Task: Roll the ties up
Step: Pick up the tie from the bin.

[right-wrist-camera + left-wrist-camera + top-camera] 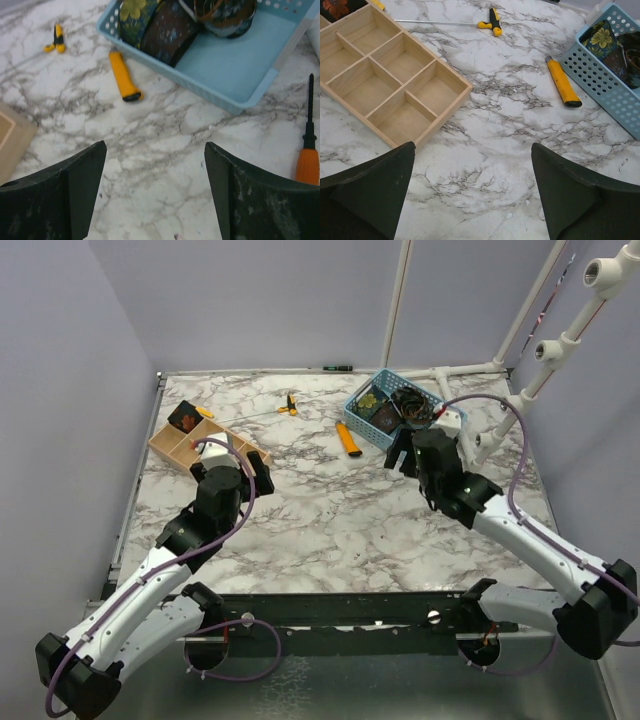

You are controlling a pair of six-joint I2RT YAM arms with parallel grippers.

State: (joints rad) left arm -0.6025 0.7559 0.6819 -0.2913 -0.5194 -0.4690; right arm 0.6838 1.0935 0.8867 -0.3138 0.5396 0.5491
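Several ties lie coiled in the blue basket [235,55] at the back right. One is navy with yellow-green flowers [132,12]; a darker one [167,32] lies beside it. Another rolled tie [337,7], dark with red-orange flowers, sits in a far compartment of the wooden tray [385,80]. My left gripper [472,147] hovers open over bare marble just right of the tray. My right gripper [155,145] is open over the marble in front of the basket. Neither holds anything. From above, the left gripper [262,472] and the right gripper [402,455] face the far side.
A yellow utility knife [562,82] lies left of the basket [365,427]. A yellow-handled screwdriver [492,22] lies at the back. An orange-handled screwdriver [307,160] lies right of my right gripper. White pipe framing [560,350] stands at the back right.
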